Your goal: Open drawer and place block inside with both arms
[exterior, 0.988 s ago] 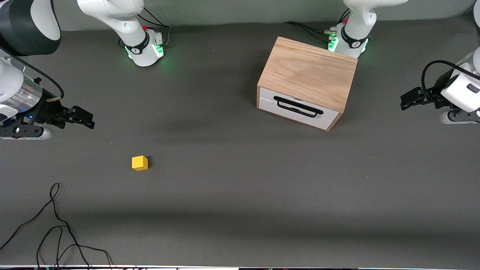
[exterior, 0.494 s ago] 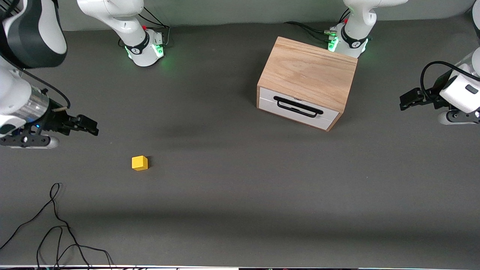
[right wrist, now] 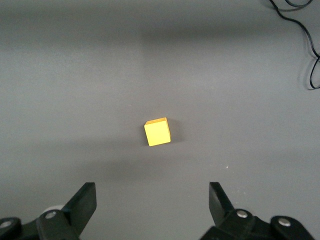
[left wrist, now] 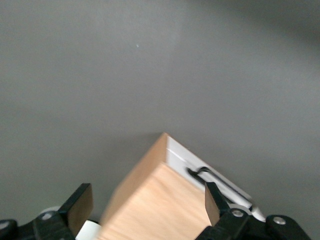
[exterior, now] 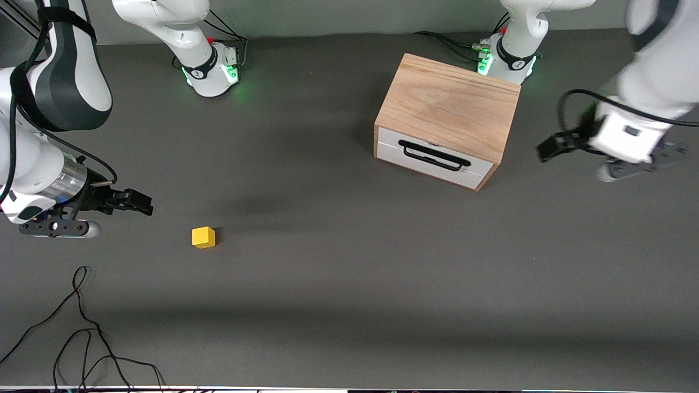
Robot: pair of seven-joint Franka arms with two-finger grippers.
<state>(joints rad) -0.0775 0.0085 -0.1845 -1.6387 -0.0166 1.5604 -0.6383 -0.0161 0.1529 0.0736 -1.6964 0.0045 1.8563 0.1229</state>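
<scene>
Nothing done: white-fronted wooden drawer (exterior: 434, 159) closed, small yellow cube block (exterior: 203, 237) loose on grey surface (exterior: 349, 284) at drawer's 8 o'clock; right hand (exterior: 143, 206) near block, left hand (exterior: 548, 147) beside cabinet, both wide open, empty.

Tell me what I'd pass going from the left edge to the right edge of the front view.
Right gripper → yellow block → wooden cabinet with its shut drawer → left gripper.
</scene>
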